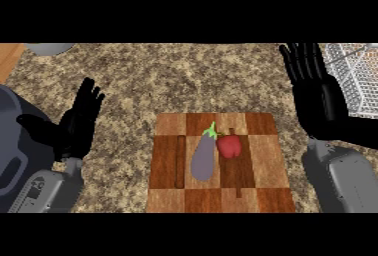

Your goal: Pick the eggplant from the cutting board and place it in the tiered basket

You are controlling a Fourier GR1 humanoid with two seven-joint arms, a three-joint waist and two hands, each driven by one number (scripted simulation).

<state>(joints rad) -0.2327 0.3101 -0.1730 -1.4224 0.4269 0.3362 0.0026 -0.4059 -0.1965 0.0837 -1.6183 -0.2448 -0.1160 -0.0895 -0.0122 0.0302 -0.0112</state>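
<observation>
A pale purple eggplant [203, 159] with a green stem lies lengthwise on the wooden cutting board [221, 197] in the middle of the counter. A red pepper [229, 145] rests against its right side. The white wire tiered basket [356, 80] stands at the far right edge. My right hand [319, 100] is open, fingers straight, between the board and the basket, above and to the right of the eggplant. At the left my left hand [80, 122] rests open with its fingers up, well apart from the board.
The speckled stone counter [170, 80] stretches behind and to the left of the board. A grey bowl rim [50, 48] shows at the top left, beside a strip of wood [9, 57].
</observation>
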